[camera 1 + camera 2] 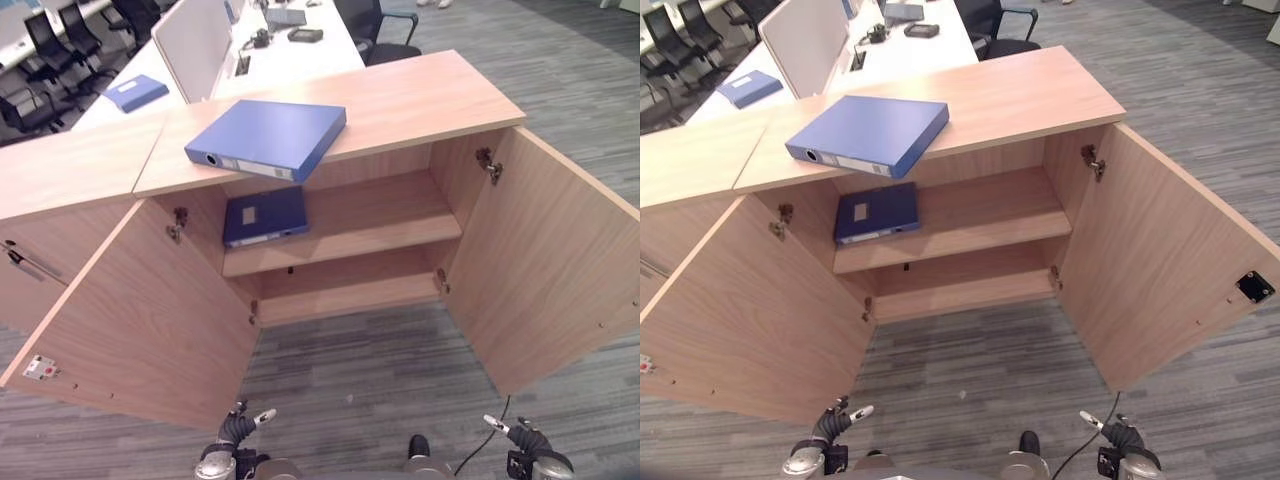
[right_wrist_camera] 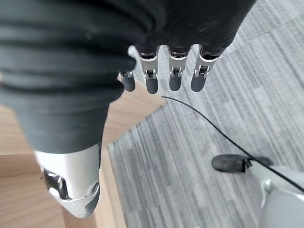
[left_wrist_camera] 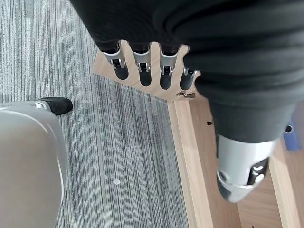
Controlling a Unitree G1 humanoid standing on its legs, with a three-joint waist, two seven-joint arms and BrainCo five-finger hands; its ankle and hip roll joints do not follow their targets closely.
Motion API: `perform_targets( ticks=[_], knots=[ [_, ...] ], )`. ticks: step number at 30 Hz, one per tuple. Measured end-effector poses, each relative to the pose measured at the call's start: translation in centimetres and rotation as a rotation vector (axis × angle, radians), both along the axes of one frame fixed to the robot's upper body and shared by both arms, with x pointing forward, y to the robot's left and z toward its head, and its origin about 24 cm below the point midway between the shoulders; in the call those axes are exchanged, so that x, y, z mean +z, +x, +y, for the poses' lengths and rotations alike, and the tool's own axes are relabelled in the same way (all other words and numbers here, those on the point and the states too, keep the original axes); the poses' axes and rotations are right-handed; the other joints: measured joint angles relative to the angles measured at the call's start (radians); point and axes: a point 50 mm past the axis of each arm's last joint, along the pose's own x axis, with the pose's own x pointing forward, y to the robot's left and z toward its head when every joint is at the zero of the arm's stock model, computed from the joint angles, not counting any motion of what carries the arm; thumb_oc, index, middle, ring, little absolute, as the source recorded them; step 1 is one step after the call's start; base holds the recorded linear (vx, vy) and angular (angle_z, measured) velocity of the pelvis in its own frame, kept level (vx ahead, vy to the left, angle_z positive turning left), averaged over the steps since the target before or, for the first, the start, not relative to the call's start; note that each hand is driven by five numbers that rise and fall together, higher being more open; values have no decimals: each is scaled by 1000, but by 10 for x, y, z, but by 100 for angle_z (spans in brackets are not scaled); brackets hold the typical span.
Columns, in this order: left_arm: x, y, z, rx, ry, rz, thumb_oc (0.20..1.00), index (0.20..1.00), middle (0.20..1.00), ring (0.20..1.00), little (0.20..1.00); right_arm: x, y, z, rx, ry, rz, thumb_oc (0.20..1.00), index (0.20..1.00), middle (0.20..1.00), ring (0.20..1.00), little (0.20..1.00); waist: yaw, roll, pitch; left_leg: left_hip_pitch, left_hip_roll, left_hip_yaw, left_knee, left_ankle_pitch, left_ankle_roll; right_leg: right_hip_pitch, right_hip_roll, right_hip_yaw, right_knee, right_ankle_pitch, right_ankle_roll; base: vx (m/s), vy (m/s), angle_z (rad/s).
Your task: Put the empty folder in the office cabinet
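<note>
A blue box folder [image 1: 268,137] lies flat on top of the low wooden cabinet [image 1: 420,95], its spine jutting a little over the front edge. Both cabinet doors stand wide open. A second blue folder [image 1: 265,216] lies on the upper shelf [image 1: 370,225] at its left end. My left hand [image 1: 240,428] hangs low at the bottom of the view, fingers straight and empty. My right hand [image 1: 522,437] hangs low at the bottom right, open and empty too. Both are well short of the cabinet.
The left door [image 1: 140,310] and right door [image 1: 545,260] swing out toward me, framing a strip of grey carpet. The lower shelf [image 1: 350,295] is bare. Behind the cabinet stand white desks with a blue folder [image 1: 136,92], a partition and black office chairs.
</note>
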Motion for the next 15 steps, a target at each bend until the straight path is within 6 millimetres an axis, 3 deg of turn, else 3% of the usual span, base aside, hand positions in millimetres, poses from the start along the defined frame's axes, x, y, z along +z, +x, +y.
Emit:
perform_targets(
  ticks=[1, 2, 3, 4, 5, 6, 7, 8, 9, 10, 11, 12, 15],
  knots=[
    [-1, -2, 0, -1, -3, 10, 1000, 1000, 1000, 1000, 1000, 0, 0, 0, 0, -1, 1, 1000, 1000, 1000, 1000, 1000, 0, -9, 2, -14, -17, 11, 42, -3, -3, 1, 0, 4, -22, 0, 0, 149, -194, -25],
    [-2, -2, 0, -4, -2, 26, 1000, 1000, 1000, 1000, 1000, -2, -3, 0, -7, 2, 20, 1000, 1000, 1000, 1000, 1000, 0, -47, 8, -36, -92, -2, 113, -103, -118, 15, -46, 39, -65, -3, 2, 125, -110, -43],
    [-4, -4, -2, -11, -6, 38, 1000, 1000, 1000, 1000, 1000, -3, -6, -1, -13, 1, 33, 1000, 1000, 1000, 1000, 1000, 7, -52, 12, -23, -158, -15, 98, -165, -183, 18, -47, 43, -48, -1, -1, 171, -124, 12],
    [0, 4, 1, -23, 4, 10, 1000, 1000, 1000, 1000, 1000, -12, -31, 5, -38, 21, 100, 1000, 1000, 1000, 1000, 1000, -5, -48, 6, 20, -145, -35, 39, -255, -213, -12, -38, 29, 11, 8, -3, 172, -40, 4],
    [2, 9, -2, -46, 0, -3, 1000, 1000, 1000, 1000, 1000, -13, -34, 6, -42, 25, 114, 1000, 1000, 1000, 1000, 1000, 21, -58, 6, 76, -197, -43, -33, -338, -184, -33, -42, 49, 8, 5, 0, 208, -22, 40],
    [2, 10, -6, -49, -12, -4, 1000, 1000, 1000, 1000, 1000, -11, -31, 3, -42, 17, 106, 1000, 1000, 1000, 1000, 1000, 11, -6, 3, 102, -180, 15, -113, -419, -114, -43, 0, 22, 15, 14, 17, 213, -2, -5],
    [6, 18, 0, -53, 6, -34, 1000, 1000, 1000, 1000, 1000, -18, -27, 17, -39, 47, 111, 1000, 1000, 1000, 1000, 1000, 50, 1, 26, 102, -144, 22, -140, -503, -149, -136, 8, 19, 220, -57, 19, 180, 24, 22],
    [6, 5, 20, -46, 60, -3, 1000, 1000, 1000, 1000, 1000, -26, -26, 40, 6, 105, 126, 1000, 1000, 1000, 1000, 1000, 105, -37, 23, 119, -142, 21, -123, -515, -155, -227, 8, 24, 605, -243, 18, 272, 71, 7],
    [4, -11, 37, -37, 103, 44, 1000, 1000, 1000, 1000, 1000, -29, -27, 48, 14, 125, 130, 1000, 1000, 1000, 1000, 1000, 118, -103, 10, 136, -185, 17, -91, -518, -166, -195, -22, 41, 592, -311, -26, 281, 93, 3],
    [1, -20, 40, -25, 112, 86, 1000, 1000, 1000, 1000, 1000, -26, -17, 45, 16, 115, 103, 1000, 1000, 1000, 1000, 1000, 124, -103, 20, 126, -192, 13, -51, -529, -165, -161, -19, 59, 538, -367, -35, 293, 120, 10],
    [-2, -23, 38, -20, 105, 105, 1000, 1000, 1000, 1000, 1000, -23, -4, 44, 28, 100, 64, 1000, 1000, 1000, 1000, 1000, 127, -101, 30, 72, -185, -48, -4, -531, -172, -119, -1, 72, 450, -333, -37, 262, 166, 8],
    [0, -19, 38, -21, 108, 94, 1000, 1000, 1000, 1000, 1000, -21, 4, 46, 36, 104, 44, 1000, 1000, 1000, 1000, 1000, 138, -103, 44, 45, -193, -82, -107, -520, -162, -45, 4, 91, 302, -262, -49, 208, 136, 22],
    [-1, -20, 35, -23, 102, 91, 1000, 1000, 1000, 1000, 1000, -22, 0, 46, 38, 108, 51, 1000, 1000, 1000, 1000, 1000, 135, -85, 40, 33, -167, -24, -143, -483, -153, 78, 17, 89, 130, -198, -17, 247, 220, -6]
  ],
)
